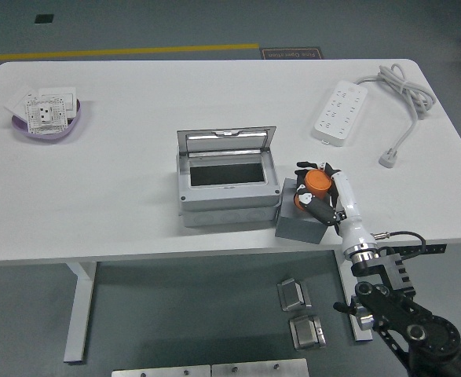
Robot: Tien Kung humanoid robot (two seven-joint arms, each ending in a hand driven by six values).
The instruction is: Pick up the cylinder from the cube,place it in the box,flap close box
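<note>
An orange cylinder (315,185) stands on a dark grey cube (298,223) at the table's front edge, right of the box. My right hand (316,191) wraps around the cylinder, black fingers (312,166) behind it and the thumb in front. The grey metal box (228,192) sits mid-table with its lid (226,140) standing open at the back, and its inside looks dark and empty. My left arm does not appear.
A white power strip (339,112) with a coiled cable (403,93) lies at the right rear. A purple bowl (48,119) holding white socket plates sits at the far left. Metal parts lie on the floor below the table edge.
</note>
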